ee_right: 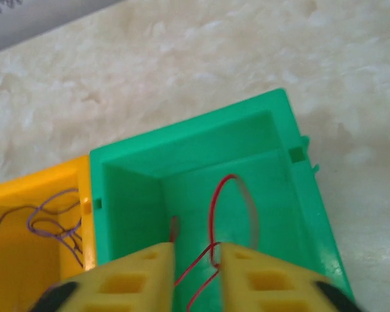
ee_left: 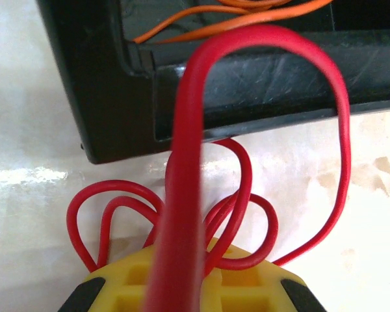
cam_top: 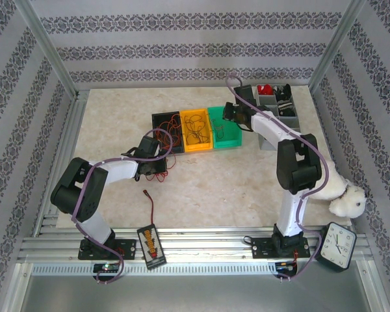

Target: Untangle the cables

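Three small plastic bins sit side by side mid-table on my overhead feed: a black rectangular bin (cam_top: 157,118), an orange-yellow bin (cam_top: 196,147) and a bright green bin (cam_top: 227,143). The thin, curly red and orange cables (cam_top: 164,171) are split up. A red bunch lies on the pale marbled table (cam_top: 247,188) just in front of the black bin. More loops sit inside the black and orange-yellow bins, too fine from up there to count.

The left gripper (ee_left: 182,289) is clamped on a glossy red cable (ee_left: 341,130). On its wrist cam the cable comes up out of the closed yellow fingers (ee_left: 247,292), arches over the black bin's corner and drops back down. The near stretch is one fat blur, and the pinch point is cut off by the bottom edge. A few orange wires (ee_left: 247,18) show inside the bin, with their ends out of frame.

The right gripper (ee_right: 198,273) hangs over the green bin with its yellow fingers apart. A thin red wire (ee_right: 213,195) loops inside the bin and runs down through the gap. I can't tell if it touches either finger. The loop's far side looks greyish. Dark purplish strands (ee_right: 52,218) lie in the orange-yellow bin next door, partly cropped.
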Robot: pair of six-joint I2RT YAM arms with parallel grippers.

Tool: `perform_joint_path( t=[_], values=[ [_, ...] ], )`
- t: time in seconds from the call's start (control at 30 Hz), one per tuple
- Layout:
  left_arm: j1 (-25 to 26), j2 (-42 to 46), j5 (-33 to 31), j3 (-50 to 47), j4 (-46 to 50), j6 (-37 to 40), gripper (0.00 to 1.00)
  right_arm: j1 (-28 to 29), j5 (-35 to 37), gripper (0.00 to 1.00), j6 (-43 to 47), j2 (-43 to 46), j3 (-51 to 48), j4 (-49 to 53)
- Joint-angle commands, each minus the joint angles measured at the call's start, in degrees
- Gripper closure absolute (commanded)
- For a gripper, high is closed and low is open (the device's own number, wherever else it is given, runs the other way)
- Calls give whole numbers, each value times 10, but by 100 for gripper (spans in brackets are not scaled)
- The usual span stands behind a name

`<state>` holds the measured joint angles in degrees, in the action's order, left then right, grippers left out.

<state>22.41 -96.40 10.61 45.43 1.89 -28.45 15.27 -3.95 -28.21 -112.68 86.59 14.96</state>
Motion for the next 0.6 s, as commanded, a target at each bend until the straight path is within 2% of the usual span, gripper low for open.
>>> perform_joint_path(
  t=[0.0, 0.2, 0.4, 0.57],
  values=[
    [24, -52, 90, -14, 28, 19, 100, 6, 3, 61, 4, 18, 23, 6],
    [32, -46, 112, -15, 34, 38, 100, 4, 25, 51, 27, 64, 1, 3],
    [56, -31, 132, -12, 50, 76, 100, -2, -26, 48, 42, 69, -5, 1],
    [84, -23, 184, -13, 44, 107, 100, 0, -45, 49, 36, 88, -28, -2]
  ],
)
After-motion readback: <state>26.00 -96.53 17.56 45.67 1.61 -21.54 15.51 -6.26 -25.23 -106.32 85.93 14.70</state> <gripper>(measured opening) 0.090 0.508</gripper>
